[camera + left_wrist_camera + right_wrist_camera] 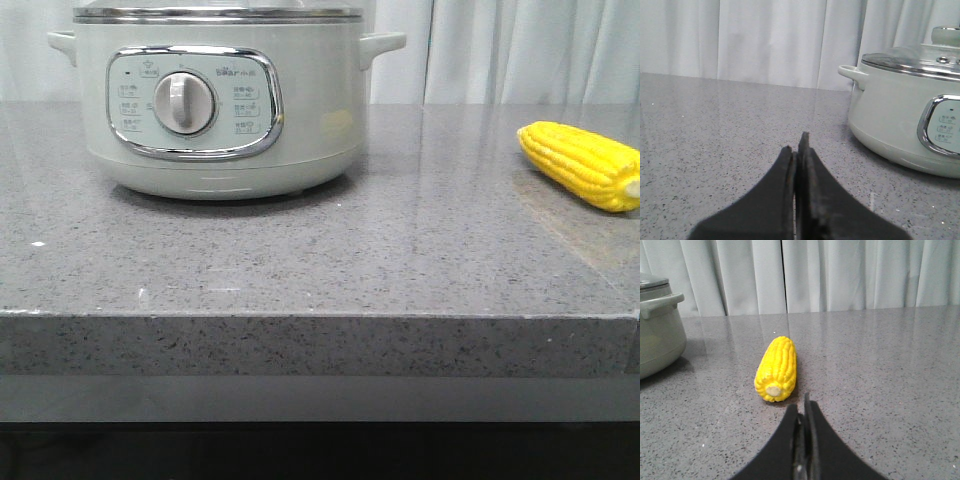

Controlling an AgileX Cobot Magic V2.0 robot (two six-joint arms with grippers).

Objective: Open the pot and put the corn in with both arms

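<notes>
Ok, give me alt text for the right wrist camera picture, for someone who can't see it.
A bright yellow corn cob lies on a speckled grey stone table, its pale end facing the right hand, whose black fingers are shut together just short of it. The pale grey-green pot shows at one edge, with white curtains behind.

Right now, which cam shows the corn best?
Right wrist view: the whole corn lies on the table, pale end toward the shut right gripper. Front view clips it at the frame edge. Left wrist view shows none.
</notes>
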